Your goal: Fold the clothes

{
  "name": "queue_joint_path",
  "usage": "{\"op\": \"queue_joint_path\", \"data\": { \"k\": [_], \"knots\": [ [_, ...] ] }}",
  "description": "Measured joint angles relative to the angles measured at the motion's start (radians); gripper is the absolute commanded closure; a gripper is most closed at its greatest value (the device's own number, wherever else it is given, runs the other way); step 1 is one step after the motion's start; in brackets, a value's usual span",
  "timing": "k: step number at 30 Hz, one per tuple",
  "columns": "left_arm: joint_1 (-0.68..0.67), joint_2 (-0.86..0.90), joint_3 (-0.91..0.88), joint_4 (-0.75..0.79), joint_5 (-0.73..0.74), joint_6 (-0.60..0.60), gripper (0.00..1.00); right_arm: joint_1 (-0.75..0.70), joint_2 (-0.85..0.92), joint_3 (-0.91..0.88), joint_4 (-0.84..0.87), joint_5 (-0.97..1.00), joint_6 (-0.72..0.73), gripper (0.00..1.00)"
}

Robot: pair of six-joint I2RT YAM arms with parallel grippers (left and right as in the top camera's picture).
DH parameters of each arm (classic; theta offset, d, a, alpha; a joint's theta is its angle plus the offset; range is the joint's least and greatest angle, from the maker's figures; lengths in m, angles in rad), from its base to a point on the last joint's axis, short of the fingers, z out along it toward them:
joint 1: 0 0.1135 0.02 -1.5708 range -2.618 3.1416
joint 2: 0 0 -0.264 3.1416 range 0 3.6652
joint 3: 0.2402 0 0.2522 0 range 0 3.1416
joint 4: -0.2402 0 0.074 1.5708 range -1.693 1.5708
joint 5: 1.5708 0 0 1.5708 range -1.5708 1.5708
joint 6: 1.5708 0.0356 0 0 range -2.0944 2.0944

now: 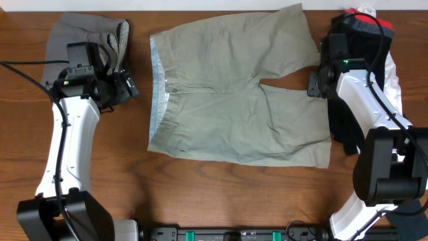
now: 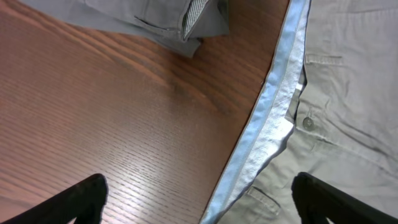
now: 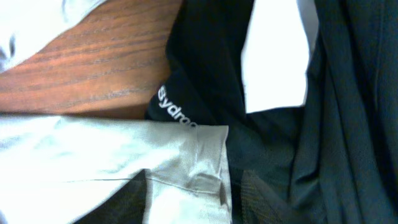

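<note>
Looks like a robotics lab bench: a left arm [image 1: 67,154] and a right arm [image 1: 364,100] are standing at a wooden table [image 1: 221,194], with clothes [image 1: 234,94] lying spread out.

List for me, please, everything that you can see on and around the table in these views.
shorts: one pair, khaki with a pale blue waistband lining, spread flat in the middle of the table.
grey garment: one, grey, bunched at the upper left of the overhead view.
clothes pile: one heap, black with red and white pieces, at the right edge.
table: one, brown wood grain.
left gripper: one, black, fingers open, over bare wood beside the shorts' waistband.
right gripper: one, black, at a leg hem of the shorts by the pile; half open.
</note>
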Motion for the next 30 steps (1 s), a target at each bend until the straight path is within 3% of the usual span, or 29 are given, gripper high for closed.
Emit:
{"op": "queue_joint_path", "data": {
  "k": [3, 9, 12, 17, 18, 23, 30],
  "knots": [
    [0.000, 0.000, 0.000, 0.000, 0.000, 0.003, 0.02, 0.000, -0.011, 0.009, -0.017, -0.013, 0.036, 0.23],
    [0.000, 0.000, 0.000, -0.081, 0.000, 0.046, 0.02, 0.000, -0.166, 0.043, -0.158, -0.099, 0.113, 0.20],
    [0.000, 0.000, -0.001, -0.180, 0.008, 0.050, 0.02, 0.000, -0.309, 0.067, -0.254, -0.164, 0.162, 0.21],
    [0.000, -0.006, -0.005, -0.365, 0.043, 0.010, 0.00, 0.000, -0.465, 0.089, -0.441, -0.258, 0.215, 0.33],
    [0.000, -0.007, -0.010, -0.389, 0.045, -0.006, 0.05, 0.000, -0.475, 0.089, -0.480, -0.266, 0.225, 0.35],
    [-0.002, -0.017, -0.077, -0.394, 0.053, -0.159, 0.11, 0.000, -0.471, 0.026, -0.589, -0.262, 0.349, 0.37],
    [-0.032, -0.018, -0.287, -0.180, 0.064, -0.612, 0.12, 0.014, -0.464, -0.197, -0.512, -0.209, 0.642, 0.38]
  ]
}}
